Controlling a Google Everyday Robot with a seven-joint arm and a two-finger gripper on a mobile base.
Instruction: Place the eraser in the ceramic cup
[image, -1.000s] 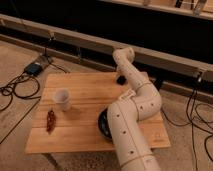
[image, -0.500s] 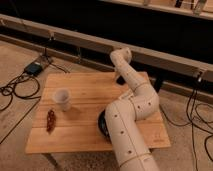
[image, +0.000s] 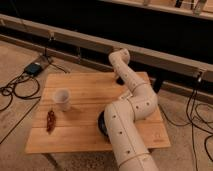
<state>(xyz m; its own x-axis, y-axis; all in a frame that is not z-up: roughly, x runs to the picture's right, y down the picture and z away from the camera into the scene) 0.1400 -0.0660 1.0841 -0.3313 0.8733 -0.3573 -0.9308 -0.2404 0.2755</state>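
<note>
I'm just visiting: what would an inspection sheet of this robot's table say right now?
Surface: wooden table.
Job's things: white ceramic cup upright, left side; eraser not made out.
Clutter: reddish-brown item near front left; dark bowl partly behind the arm.
Grippers: pincer low over the table's far edge.
Cables: loose cables on the floor, left and right.
Surroundings: pale rail behind; bare floor.

Wooden table (image: 85, 137) holds ceramic cup (image: 62, 99), reddish item (image: 50, 121), dark bowl (image: 101, 123); pincer (image: 120, 79) over far edge.

Upright ceramic cup (image: 62, 99), gripper (image: 120, 80) at far edge
</note>
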